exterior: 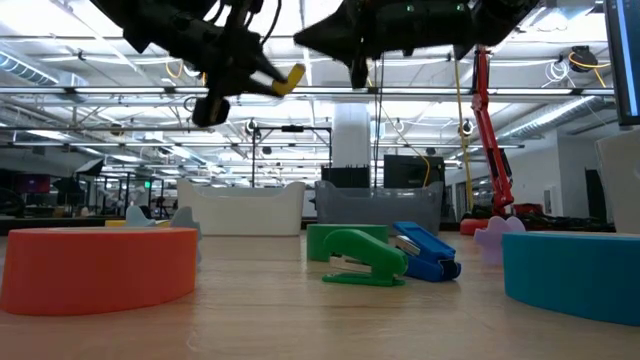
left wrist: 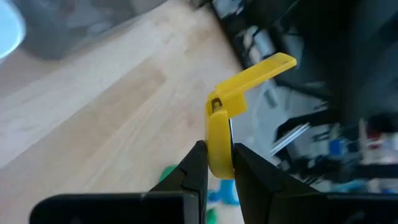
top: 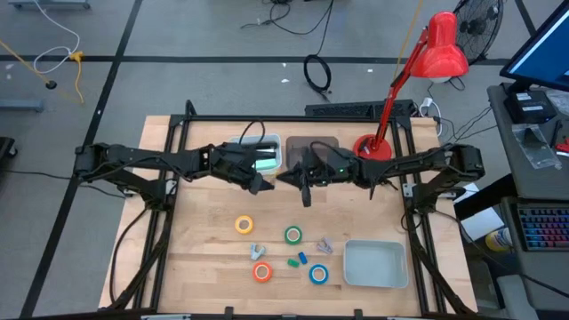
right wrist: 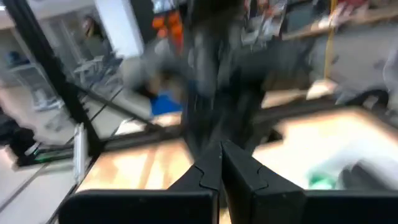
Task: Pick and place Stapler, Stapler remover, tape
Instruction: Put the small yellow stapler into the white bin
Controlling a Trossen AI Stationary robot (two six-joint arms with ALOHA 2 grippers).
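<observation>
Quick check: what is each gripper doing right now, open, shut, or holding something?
Left gripper: shut on a yellow stapler.
Right gripper: shut, empty.

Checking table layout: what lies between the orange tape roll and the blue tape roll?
In the high view, the small green stapler and small blue stapler lie between the orange tape roll and the blue tape roll.

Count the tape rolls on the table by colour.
Yellow tape roll: 1
Green tape roll: 1
Orange tape roll: 1
Blue tape roll: 1
Total: 4
</observation>
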